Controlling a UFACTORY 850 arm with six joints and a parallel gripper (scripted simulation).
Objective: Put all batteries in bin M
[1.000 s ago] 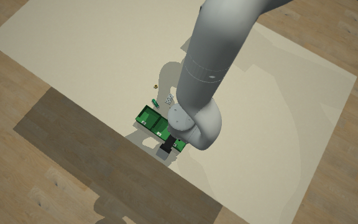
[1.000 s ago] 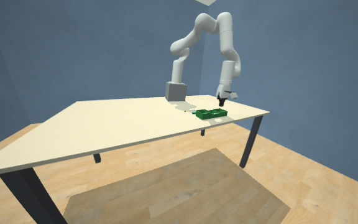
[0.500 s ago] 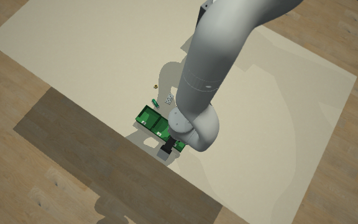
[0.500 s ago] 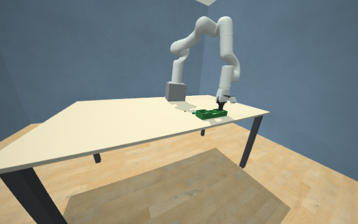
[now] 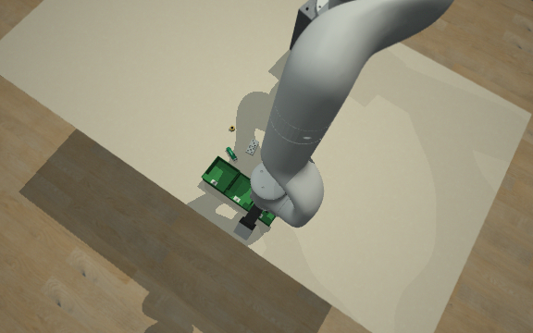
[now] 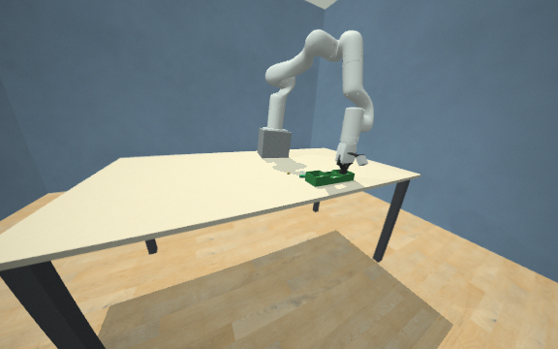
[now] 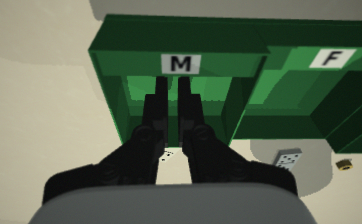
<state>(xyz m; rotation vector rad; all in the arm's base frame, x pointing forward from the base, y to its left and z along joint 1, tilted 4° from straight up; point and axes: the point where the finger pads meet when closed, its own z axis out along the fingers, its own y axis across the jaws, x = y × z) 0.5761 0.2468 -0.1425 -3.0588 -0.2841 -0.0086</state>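
The bin marked M (image 7: 147, 37) (image 5: 270, 221) is a green compartment at one end of a row of three. My gripper (image 7: 172, 90) (image 6: 344, 172) is shut to a narrow gap, its fingertips over the M bin's opening. Green shows through the gap in the wrist view, and I see nothing held. In the top view the arm hides the fingertips. A green cylinder with a silvery end (image 5: 231, 154) (image 6: 302, 175), which looks like a battery, lies on the table beside the far end bin. The M bin's floor is partly hidden behind the fingers.
The F bin (image 7: 282, 125) is joined beside M, with a third green bin (image 7: 352, 117) beyond. A white dotted domino (image 5: 252, 146) (image 7: 288, 159) and a brass nut (image 5: 231, 129) (image 7: 344, 165) lie near the bins. Another dotted white piece (image 7: 167, 154) shows between the fingers.
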